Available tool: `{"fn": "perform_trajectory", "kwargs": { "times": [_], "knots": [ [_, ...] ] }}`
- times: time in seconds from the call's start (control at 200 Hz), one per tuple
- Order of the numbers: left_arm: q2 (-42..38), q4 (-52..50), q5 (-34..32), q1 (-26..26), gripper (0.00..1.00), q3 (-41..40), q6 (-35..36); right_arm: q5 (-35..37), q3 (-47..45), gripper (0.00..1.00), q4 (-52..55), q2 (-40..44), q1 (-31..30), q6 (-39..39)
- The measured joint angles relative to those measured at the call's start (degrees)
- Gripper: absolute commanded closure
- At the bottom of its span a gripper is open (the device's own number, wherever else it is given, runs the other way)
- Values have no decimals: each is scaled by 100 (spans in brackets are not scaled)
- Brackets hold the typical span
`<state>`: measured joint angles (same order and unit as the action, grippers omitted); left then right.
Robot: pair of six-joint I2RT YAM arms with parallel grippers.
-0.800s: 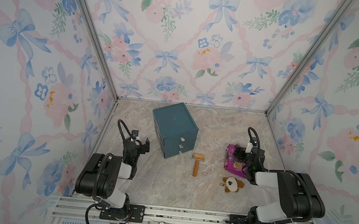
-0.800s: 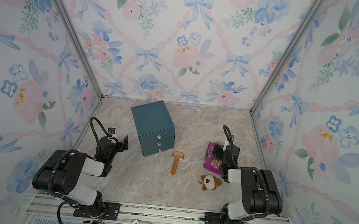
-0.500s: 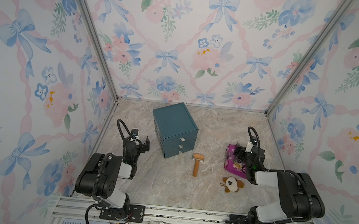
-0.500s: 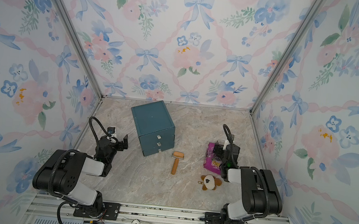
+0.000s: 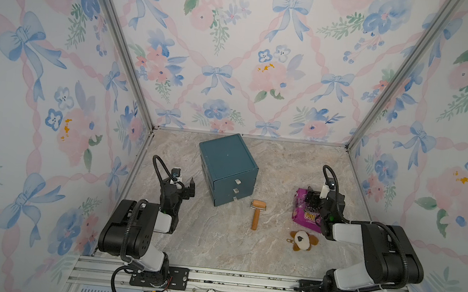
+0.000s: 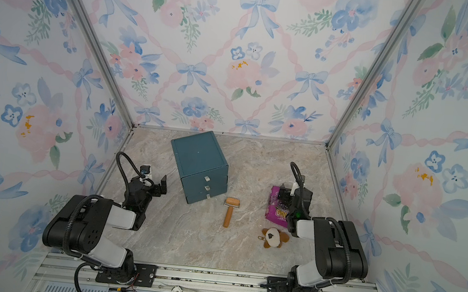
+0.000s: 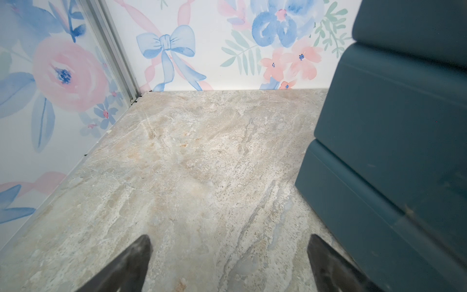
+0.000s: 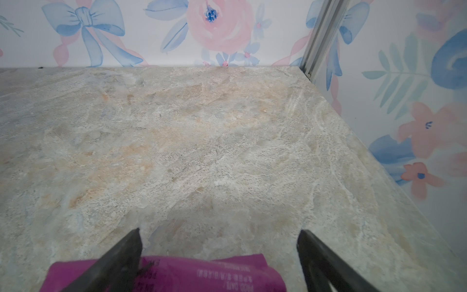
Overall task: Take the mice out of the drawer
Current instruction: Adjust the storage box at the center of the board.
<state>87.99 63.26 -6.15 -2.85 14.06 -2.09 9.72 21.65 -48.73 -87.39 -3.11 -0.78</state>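
Mice unseen outside teal drawer unit (image 5: 227,162); drawers shut, so extraction not begun. Left gripper (image 7: 228,242) beside unit, right gripper (image 8: 219,232) well apart: spread wide, holding nothing.

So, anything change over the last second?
Nothing visibly moved. The left gripper and right gripper are open and empty, as before. The blue cabinet has its drawers shut as they were. The wooden roller, plush keychain and purple packet lie where they were.
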Motion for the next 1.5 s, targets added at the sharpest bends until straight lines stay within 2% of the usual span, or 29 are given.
{"fn": "perform_trajectory", "kwargs": {
  "times": [0.565,0.655,0.76,0.855,0.96,1.04,1.19,1.28,1.35,1.425,1.5],
  "knots": [
    [-11,-15,0,0,2,11,13,33,9,4,28,20,-4,0],
    [-337,-826,-26,-20,2,315,63,153,234,4,822,398,-31,-9],
    [-1126,-2317,-50,-151,2,1266,-9,214,1021,4,2288,1300,-92,-304],
    [-1860,-3530,-79,-407,2,2347,-501,402,2098,4,3620,1993,-393,-654],
    [-2396,-4859,-101,-861,2,3574,-1572,503,3244,4,4948,2450,-1104,-1235],
    [-2664,-5584,-42,-1298,2,4138,-2426,341,3781,4,5652,2640,-1687,-1856],
    [-3036,-6426,-190,-2472,2,4229,-3989,-72,4269,4,6513,2712,-2830,-3252],
    [-2968,-6920,-520,-3281,2,4242,-4680,26,4409,4,6666,2623,-3589,-3547],
    [-2844,-7228,-739,-3731,2,4277,-4892,262,4404,4,6636,2634,-4094,-3685],
    [-2791,-7425,-863,-3836,2,4280,-5010,433,4387,4,6623,2677,-4216,-4037],
    [-2793,-7451,-542,-3405,2,4277,-5053,518,4286,4,6520,2682,-3954,-4400]
  ]
}}
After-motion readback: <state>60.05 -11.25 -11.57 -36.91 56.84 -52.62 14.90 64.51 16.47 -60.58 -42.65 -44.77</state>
